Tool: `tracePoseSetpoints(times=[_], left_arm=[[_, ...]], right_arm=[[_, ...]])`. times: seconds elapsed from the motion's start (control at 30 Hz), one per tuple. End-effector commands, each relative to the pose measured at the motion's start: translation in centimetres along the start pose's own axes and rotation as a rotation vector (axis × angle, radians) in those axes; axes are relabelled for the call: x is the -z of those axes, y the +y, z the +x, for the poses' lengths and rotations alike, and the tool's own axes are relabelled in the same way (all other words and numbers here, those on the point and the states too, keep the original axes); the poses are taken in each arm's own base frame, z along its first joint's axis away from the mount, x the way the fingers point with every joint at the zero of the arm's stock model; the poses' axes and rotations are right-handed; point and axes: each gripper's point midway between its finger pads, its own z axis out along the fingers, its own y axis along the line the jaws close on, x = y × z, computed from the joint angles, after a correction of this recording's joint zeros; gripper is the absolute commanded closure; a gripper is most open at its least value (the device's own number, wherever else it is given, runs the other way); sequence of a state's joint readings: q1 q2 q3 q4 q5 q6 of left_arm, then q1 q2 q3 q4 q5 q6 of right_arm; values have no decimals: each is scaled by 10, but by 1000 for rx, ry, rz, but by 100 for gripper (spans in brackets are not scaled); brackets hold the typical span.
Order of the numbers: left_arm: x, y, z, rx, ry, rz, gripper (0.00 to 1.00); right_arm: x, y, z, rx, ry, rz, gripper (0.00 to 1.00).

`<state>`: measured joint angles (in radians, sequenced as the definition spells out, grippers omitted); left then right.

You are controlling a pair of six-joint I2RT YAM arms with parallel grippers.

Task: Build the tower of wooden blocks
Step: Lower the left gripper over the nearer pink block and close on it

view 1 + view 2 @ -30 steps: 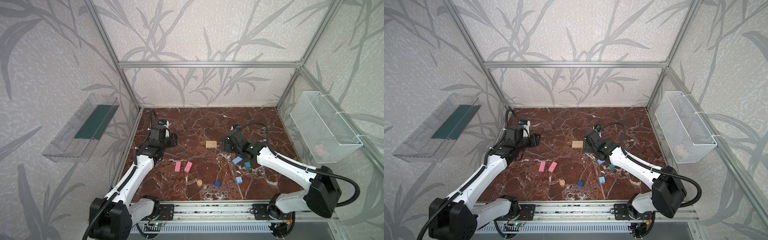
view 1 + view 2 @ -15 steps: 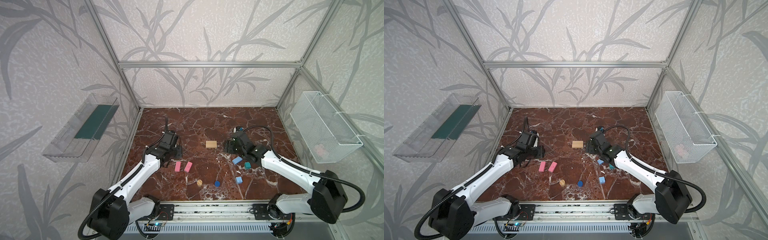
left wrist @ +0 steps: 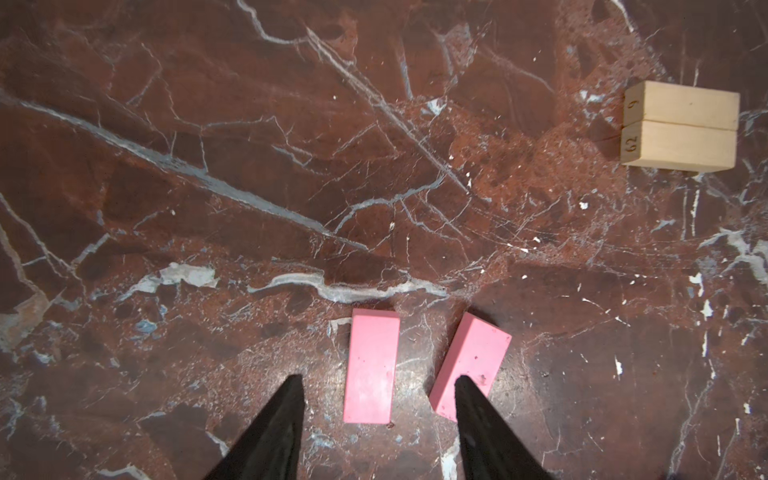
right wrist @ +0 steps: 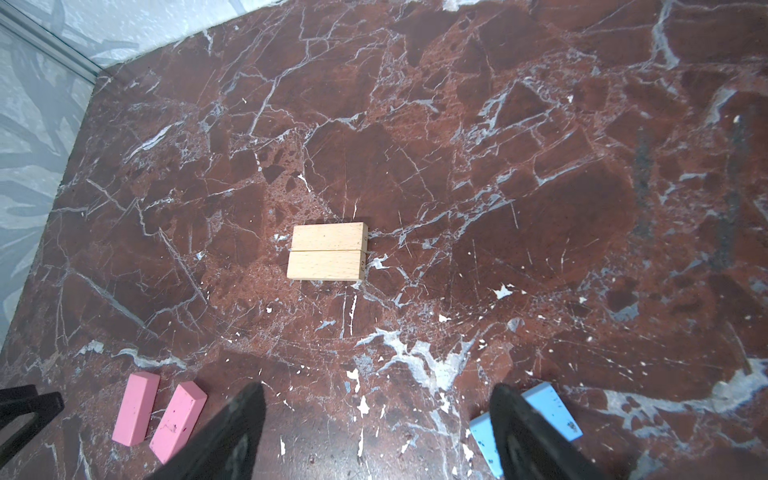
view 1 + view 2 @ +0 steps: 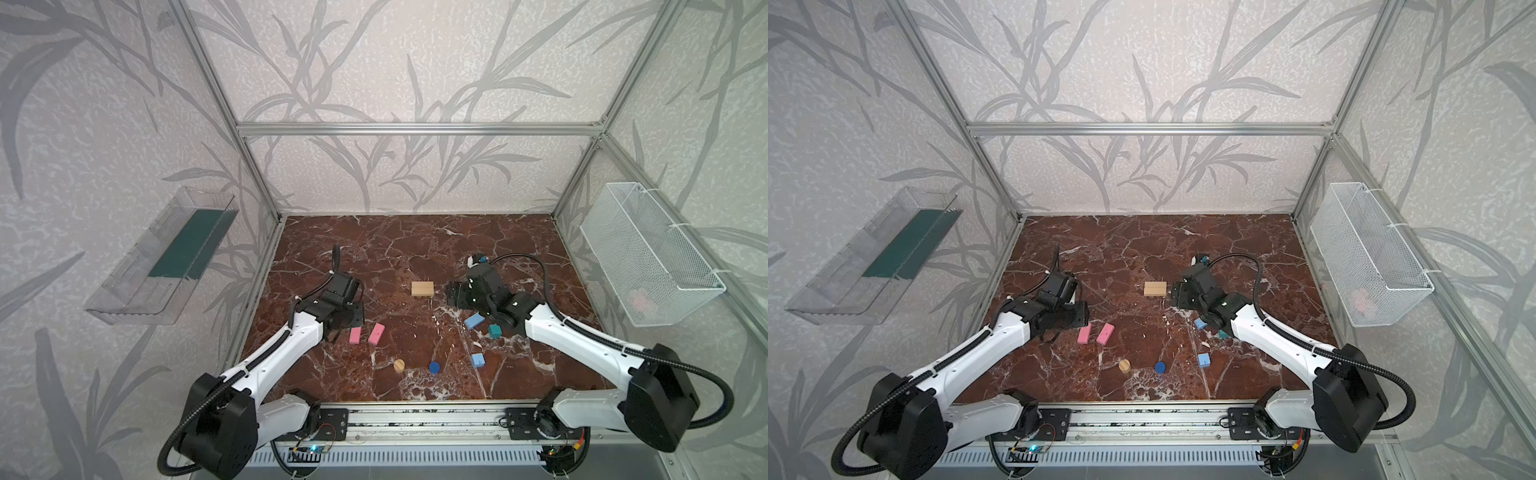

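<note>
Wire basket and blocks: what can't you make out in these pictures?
- Pinkish thing in the wire basket: both top views, blurred behind the mesh; cannot be identified.
- Teal cube: in a top view, mostly hidden by the right arm.
- Light blue block: right wrist view, partly covered by a finger of the right hand.
- Tan bars: printed end numbers too small in both top views.

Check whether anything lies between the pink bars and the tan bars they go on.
Nothing visible does: only bare marble table separates the pink bars from the tan bars, and the open left gripper is right at them.
</note>
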<state>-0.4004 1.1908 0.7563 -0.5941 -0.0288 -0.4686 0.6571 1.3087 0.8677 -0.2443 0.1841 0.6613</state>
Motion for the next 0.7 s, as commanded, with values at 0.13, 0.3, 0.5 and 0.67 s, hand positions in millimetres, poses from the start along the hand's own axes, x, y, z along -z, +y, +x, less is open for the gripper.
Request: tracePoseSetpoints(times=[0.13,0.3,0.5,0.67], left_arm=[[-17,-1,22,-7,102,-8,41],[-27,1,29,-12,140,-29,42],[-35,0,40,-4,171,-22,42],[-38,4,44,-10,180,-51,43]], right_arm=[[5,2,-5,-20,-21,-26,15],[5,1,-4,-20,-19,-24,15],[5,0,-4,-23,-20,-24,15],[4,-1,-3,-25,-16,-25,15]])
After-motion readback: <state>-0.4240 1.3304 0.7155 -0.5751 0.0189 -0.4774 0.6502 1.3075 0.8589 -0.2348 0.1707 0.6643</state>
